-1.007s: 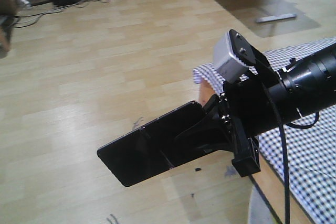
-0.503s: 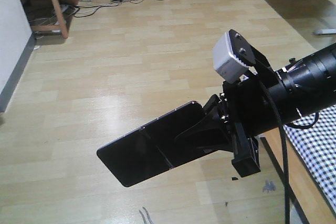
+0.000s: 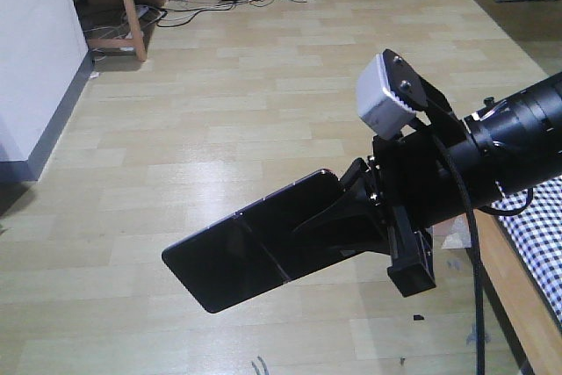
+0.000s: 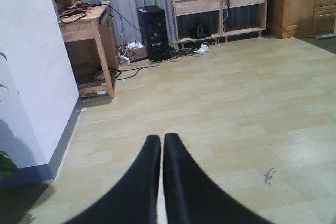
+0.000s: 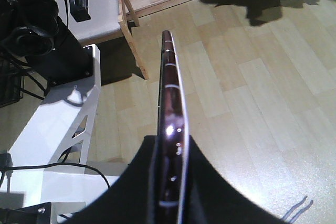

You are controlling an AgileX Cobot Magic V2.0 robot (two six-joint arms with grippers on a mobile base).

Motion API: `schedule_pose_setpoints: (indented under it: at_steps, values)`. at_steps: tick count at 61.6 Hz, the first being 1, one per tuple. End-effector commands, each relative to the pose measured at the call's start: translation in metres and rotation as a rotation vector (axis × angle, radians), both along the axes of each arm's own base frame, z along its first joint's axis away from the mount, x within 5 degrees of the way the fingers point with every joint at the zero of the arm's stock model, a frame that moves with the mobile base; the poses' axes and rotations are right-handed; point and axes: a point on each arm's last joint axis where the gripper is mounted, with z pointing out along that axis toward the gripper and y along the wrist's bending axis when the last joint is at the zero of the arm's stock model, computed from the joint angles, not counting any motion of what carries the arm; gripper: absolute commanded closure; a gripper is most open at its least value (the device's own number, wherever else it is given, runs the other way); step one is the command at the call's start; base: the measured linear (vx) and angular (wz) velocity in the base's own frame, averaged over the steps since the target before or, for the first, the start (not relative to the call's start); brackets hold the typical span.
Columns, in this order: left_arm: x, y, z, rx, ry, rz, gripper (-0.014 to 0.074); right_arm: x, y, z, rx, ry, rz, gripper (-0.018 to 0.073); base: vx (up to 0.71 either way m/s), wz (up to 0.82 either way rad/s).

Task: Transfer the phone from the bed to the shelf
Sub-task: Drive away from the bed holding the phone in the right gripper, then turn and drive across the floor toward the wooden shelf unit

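Observation:
The phone (image 3: 250,248), a glossy black slab with a crease across it, sticks out to the left over the floor. My right gripper (image 3: 351,217) is shut on its right end. The right wrist view shows the phone (image 5: 172,108) edge-on between the black fingers of my right gripper (image 5: 170,148). A corner of the bed (image 3: 537,233) in checked cloth shows at the right edge. The pale wood shelf (image 4: 210,3) stands against the far wall. My left gripper (image 4: 161,140) is shut on nothing, held well above the floor.
A white wall (image 4: 31,66) juts in at the left. Beside it stands a wooden desk (image 4: 86,24) with cables under it. A black computer tower (image 4: 153,32) stands left of the shelf. Wood-look floor (image 3: 228,103) stretches between me and the shelf.
The whole view has swung left: the bed slid off to the right edge, and the white wall and desk came in at the left. The phone stays held the same way.

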Motion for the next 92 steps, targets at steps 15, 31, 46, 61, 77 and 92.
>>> schedule_pose_setpoints:
  at_steps: [15, 31, 46, 61, 77, 92]
  values:
    - [-0.0009, 0.0002, 0.0145, -0.017, -0.098, 0.003, 0.0595, -0.0120, 0.0017, 0.0205, 0.090, 0.003, 0.046, 0.0562, 0.09, 0.08]
    - [-0.0009, 0.0002, 0.0145, -0.017, -0.098, 0.003, 0.0595, -0.0120, 0.0017, 0.0205, 0.090, 0.003, 0.046, 0.0562, 0.13, 0.08]
    - [-0.0009, 0.0002, 0.0145, -0.017, -0.098, 0.003, 0.0595, -0.0120, 0.0017, 0.0205, 0.090, 0.003, 0.046, 0.0562, 0.17, 0.02]
    - [-0.0009, 0.0002, 0.0145, -0.017, -0.098, 0.003, 0.0595, -0.0120, 0.0017, 0.0205, 0.090, 0.003, 0.046, 0.0562, 0.21, -0.04]
    - [-0.0009, 0.0002, 0.0145, -0.017, -0.098, 0.003, 0.0595, -0.0120, 0.0017, 0.0205, 0.090, 0.003, 0.046, 0.0562, 0.24, -0.04]
    - [-0.0009, 0.0002, 0.0145, -0.017, -0.098, 0.003, 0.0595, -0.0120, 0.0017, 0.0205, 0.090, 0.003, 0.046, 0.0562, 0.27, -0.04]
